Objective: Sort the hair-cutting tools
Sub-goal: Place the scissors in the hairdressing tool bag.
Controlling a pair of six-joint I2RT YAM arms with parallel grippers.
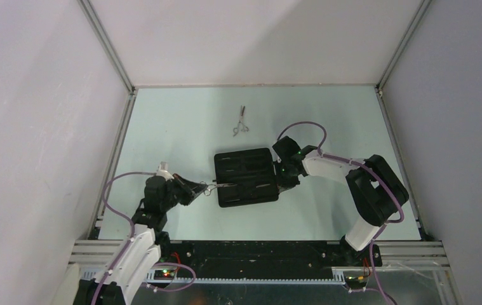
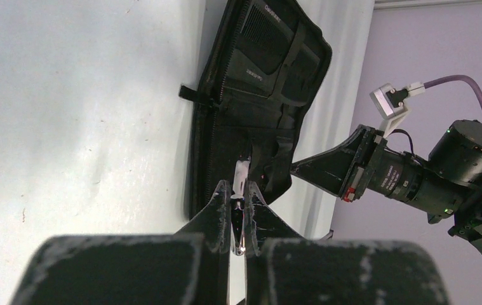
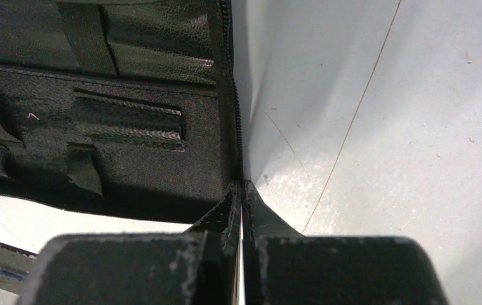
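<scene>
Item 1, held scissors: silver, clamped edge-on in the left gripper, jaws closed down to the thickness of the metal. Blade tips pointing into the near-left flap of the case, just touching or just above its inner lining. Likely gripped by the handle end so as to slide blade-first into a pocket or under a strap.

Item 2, loose scissors: lying flat on the table, well apart from the case on its far side, touched by neither arm. Judged not yet sorted.

Item 3, case: black, rectangular, unzipped and spread open at mid-table, lining up. Straps and slots visible inside; contents too dark to list with any confidence.

Item 4, right gripper: fully closed, tips set against the zip edge on the right side of the case. Probably placed there to keep the case from sliding during insertion from the left; whether any fabric is pinched, impossible to say.

Item 5, combs: not made out in any view.
</scene>
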